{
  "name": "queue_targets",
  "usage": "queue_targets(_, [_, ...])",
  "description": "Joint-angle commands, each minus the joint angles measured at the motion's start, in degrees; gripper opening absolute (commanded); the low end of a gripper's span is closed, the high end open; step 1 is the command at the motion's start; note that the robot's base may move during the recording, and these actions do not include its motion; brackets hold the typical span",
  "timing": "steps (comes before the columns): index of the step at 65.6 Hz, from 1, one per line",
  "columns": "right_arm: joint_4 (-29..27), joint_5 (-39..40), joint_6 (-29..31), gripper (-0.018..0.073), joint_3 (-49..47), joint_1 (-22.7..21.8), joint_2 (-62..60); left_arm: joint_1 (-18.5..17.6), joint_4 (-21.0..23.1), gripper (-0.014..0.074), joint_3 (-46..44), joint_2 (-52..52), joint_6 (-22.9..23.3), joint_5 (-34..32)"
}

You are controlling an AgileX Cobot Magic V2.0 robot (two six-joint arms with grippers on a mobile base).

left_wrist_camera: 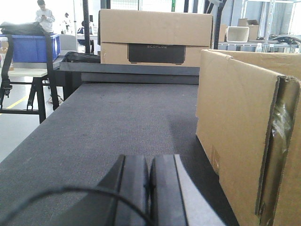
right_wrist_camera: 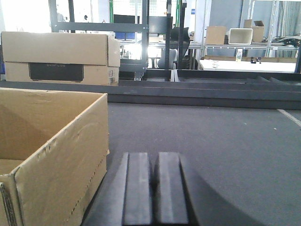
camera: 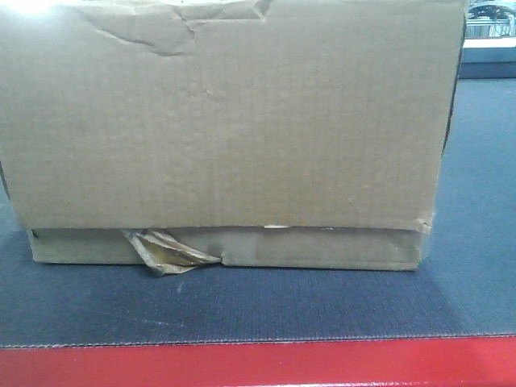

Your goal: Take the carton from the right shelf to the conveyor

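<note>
Both grippers closed, left gripper (left_wrist_camera: 149, 188) and right gripper (right_wrist_camera: 154, 188) flank carton (camera: 226, 129) on conveyor (camera: 242, 310).

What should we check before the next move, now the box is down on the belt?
1. Large brown corrugated cardboard carton resting on the dark ribbed conveyor belt: ok.
2. Carton inside the bright red border strip: ok.
3. Left hand shut, holding nothing, beside the carton: ok.
4. Right hand shut, holding nothing, beside the carton: ok.
5. Ragged yellowish tape wad hanging at the bottom edge, snag risk: not ok.
6. Belt running or stopped: cannot tell.
</note>
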State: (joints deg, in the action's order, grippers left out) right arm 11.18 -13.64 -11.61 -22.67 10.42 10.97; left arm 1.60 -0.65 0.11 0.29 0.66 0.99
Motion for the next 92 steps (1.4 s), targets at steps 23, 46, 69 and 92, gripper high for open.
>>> queue_targets(23, [0.67,1.24,0.10,-0.0067,0.08,-0.22,-0.26,0.12,0.65,0.0011,-0.11,-0.29,-0.66,-1.30])
queue_targets(46, [0.67,1.24,0.10,-0.0067,0.08,-0.22,-0.26,0.12,0.65,0.0011,-0.11,-0.29,-0.66,-1.30])
queue_targets(69, [-5.60,1.94,5.77,-0.0067,0.08,-1.50,-0.26,0.12,0.65,0.0011,-0.11,-0.29,-0.66,-1.30])
queue_targets(92, [-14.61,12.64,15.52,-0.0067,11.72,-10.53,-0.26,0.12,0.65,0.0011,-0.11,-0.29,-0.66,-1.30])
